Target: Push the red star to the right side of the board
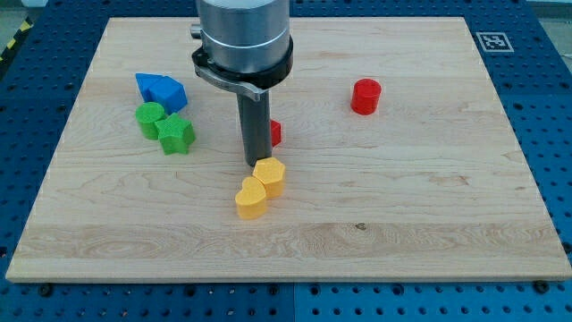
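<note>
The red star [276, 132] sits near the board's middle, mostly hidden behind my rod; only its right edge shows. My tip [256, 164] rests on the board just left of and below the star, right above the yellow hexagon [269, 174]. A yellow heart [251, 199] touches the hexagon at its lower left. A red cylinder [365, 96] stands apart toward the view's upper right.
At the view's left, two blue blocks [161, 89] sit together, with a green cylinder [150, 116] and a green star [176, 134] just below them. The wooden board [429, 224] lies on a blue pegboard table. A fiducial tag [492, 41] marks the board's top right corner.
</note>
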